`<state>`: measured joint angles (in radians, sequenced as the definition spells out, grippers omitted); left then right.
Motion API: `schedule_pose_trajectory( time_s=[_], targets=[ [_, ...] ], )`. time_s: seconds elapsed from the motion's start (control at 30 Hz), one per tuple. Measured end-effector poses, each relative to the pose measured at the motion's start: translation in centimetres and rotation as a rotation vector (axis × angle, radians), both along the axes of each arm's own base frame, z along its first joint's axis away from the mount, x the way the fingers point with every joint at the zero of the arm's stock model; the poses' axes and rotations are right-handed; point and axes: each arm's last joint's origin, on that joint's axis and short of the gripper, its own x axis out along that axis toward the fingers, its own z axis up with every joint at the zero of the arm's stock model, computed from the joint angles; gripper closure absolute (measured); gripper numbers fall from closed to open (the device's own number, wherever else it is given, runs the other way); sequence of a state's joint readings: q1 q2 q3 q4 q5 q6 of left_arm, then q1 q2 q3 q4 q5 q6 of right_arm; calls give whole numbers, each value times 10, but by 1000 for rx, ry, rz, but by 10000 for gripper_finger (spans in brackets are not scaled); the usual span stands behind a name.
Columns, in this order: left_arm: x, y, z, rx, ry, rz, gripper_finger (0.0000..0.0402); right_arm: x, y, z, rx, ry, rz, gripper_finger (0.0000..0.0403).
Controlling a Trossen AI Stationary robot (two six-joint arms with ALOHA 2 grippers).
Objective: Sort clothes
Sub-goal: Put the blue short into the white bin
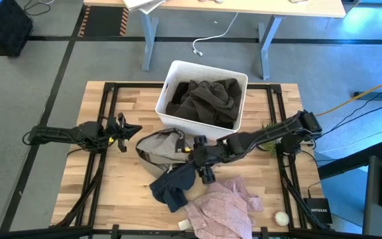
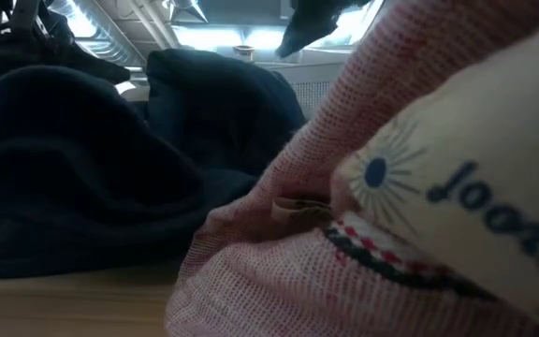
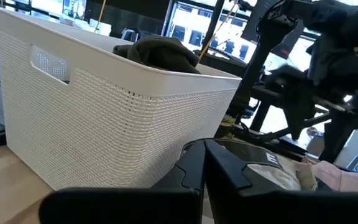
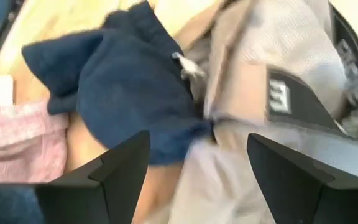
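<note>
A white bin (image 1: 171, 89) at the table's far middle holds a heap of dark cloth (image 1: 204, 99), which looks olive in the left wrist view (image 3: 157, 53). In front of the bin lies a grey-beige garment (image 1: 159, 146). Nearer lie a small navy garment (image 1: 174, 187) and a pale pink one (image 1: 223, 207). My right gripper (image 4: 197, 168) is open and hovers over the spot where the navy garment (image 4: 129, 87) meets the grey-beige one (image 4: 260, 68). It shows in the high view (image 1: 201, 162) too. My left gripper (image 1: 130, 129) is shut and empty, to the left of the grey-beige garment.
A small white ball (image 1: 282, 218) and a black box (image 1: 317, 211) lie at the near right corner. A bit of green (image 1: 268, 143) shows under my right arm. In the low view the pink garment (image 2: 363, 234) and the navy one (image 2: 82, 168) fill the picture.
</note>
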<state>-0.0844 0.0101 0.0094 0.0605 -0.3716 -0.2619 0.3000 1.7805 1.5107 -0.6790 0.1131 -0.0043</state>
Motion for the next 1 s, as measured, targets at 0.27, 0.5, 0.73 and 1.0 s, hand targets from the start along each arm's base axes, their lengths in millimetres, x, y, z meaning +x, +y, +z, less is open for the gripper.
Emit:
schedule_pose_trajectory(
  time_s=[0.27, 0.5, 0.73, 1.0],
  targets=[
    [0, 0, 0, 3, 0, 4, 398, 17, 33, -40, -29, -41, 247, 119],
    [0, 0, 0, -15, -5, 4, 398, 41, 28, -93, -220, -5, 212, 121],
    [0, 0, 0, 1, 1, 5, 398, 42, 10, -106, -233, 94, 117, 234],
    [0, 0, 0, -4, 0, 5, 398, 36, 15, -98, -236, 103, 138, 384]
  ],
)
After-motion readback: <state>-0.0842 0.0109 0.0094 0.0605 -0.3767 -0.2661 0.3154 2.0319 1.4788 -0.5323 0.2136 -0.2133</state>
